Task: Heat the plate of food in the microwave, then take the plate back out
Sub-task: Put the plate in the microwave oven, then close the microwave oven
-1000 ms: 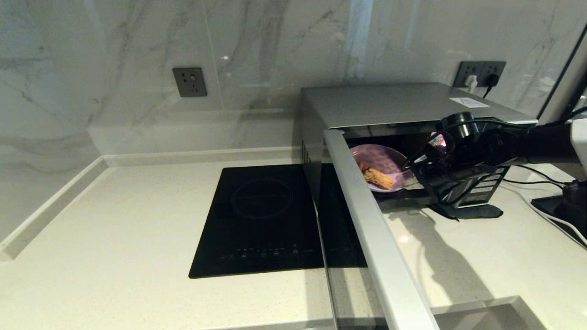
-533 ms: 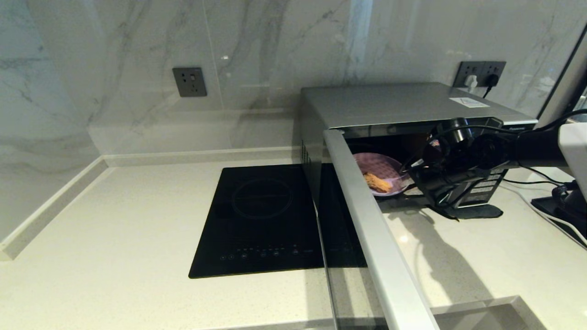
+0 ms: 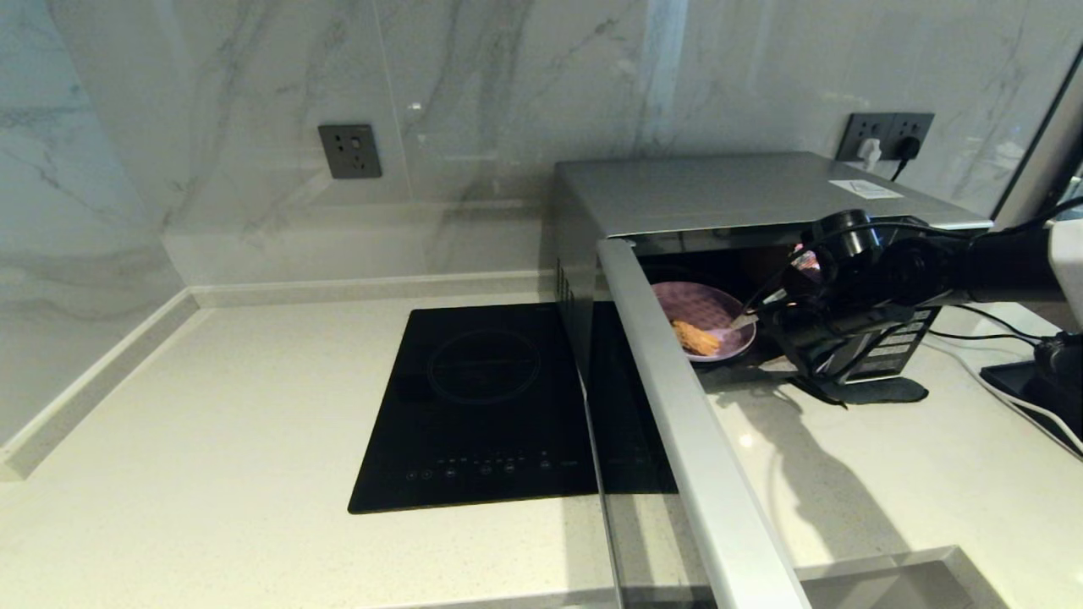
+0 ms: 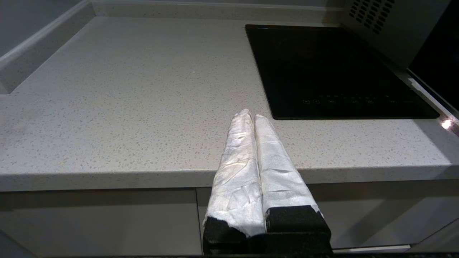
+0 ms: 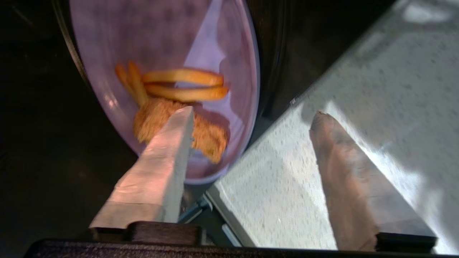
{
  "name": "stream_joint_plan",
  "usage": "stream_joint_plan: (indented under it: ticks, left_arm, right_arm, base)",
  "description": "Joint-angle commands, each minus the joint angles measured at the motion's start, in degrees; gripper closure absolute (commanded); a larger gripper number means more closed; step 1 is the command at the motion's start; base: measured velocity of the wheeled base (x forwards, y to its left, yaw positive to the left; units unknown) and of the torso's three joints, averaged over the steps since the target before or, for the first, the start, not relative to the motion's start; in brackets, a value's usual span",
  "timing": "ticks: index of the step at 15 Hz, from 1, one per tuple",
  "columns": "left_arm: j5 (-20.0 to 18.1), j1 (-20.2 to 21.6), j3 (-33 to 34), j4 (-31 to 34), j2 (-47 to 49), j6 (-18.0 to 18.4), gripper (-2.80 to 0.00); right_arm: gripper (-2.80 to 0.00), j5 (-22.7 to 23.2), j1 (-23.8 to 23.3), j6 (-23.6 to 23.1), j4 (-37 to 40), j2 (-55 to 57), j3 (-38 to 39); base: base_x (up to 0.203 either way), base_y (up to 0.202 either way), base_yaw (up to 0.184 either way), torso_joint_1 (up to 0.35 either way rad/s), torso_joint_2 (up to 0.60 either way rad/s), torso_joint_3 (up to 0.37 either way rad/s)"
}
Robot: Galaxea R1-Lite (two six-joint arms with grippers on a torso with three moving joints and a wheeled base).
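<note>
The plate of food (image 3: 706, 315), lavender with orange sticks and a brown crumbly piece (image 5: 200, 134), lies inside the microwave (image 3: 728, 190), near the front of its cavity. The microwave door (image 3: 685, 406) stands swung wide open toward me. My right gripper (image 3: 750, 320) is at the cavity mouth, at the plate's right rim. In the right wrist view it (image 5: 252, 111) is open: one finger (image 5: 161, 168) hangs over the plate (image 5: 161, 43), the other (image 5: 344, 172) over the counter, and nothing is held. My left gripper (image 4: 251, 115) is shut and empty over the counter's front edge.
A black induction cooktop (image 3: 482, 406) lies flat in the counter (image 3: 211, 423) left of the microwave, partly behind the open door. Cables (image 3: 998, 372) and a black base lie at the right. Wall sockets (image 3: 349, 150) sit on the marble backsplash.
The plate went from lifted and tilted in my right gripper to lying flat in the microwave. The right gripper opened and let it go. The left arm stayed still.
</note>
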Motion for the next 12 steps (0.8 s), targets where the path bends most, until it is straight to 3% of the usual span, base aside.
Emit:
stream_joint_plan:
  ticks: [1,5,11,12]
  left_arm:
    - [0.0,0.0,0.0,0.0,0.1,-0.1,0.00]
    - [0.0,0.0,0.0,0.0,0.1,-0.1,0.00]
    - [0.0,0.0,0.0,0.0,0.1,-0.1,0.00]
    - [0.0,0.0,0.0,0.0,0.1,-0.1,0.00]
  right_arm:
    - [-2.80,-0.8,0.0,0.3,2.2,-5.5,1.3]
    - [-2.80,-6.8,0.0,-4.0,3.9,-17.1,12.1]
    - [-2.80,-9.5,0.3,-8.7,9.6,-39.9,24.0]
    - [0.00,-9.6,0.6,-9.7,12.3,-43.6,24.3]
  base:
    - [0.000,0.000,0.000,0.000,0.00,0.000]
    - [0.000,0.000,0.000,0.000,0.00,0.000]
    - [0.000,0.000,0.000,0.000,0.00,0.000]
    - [0.000,0.000,0.000,0.000,0.00,0.000]
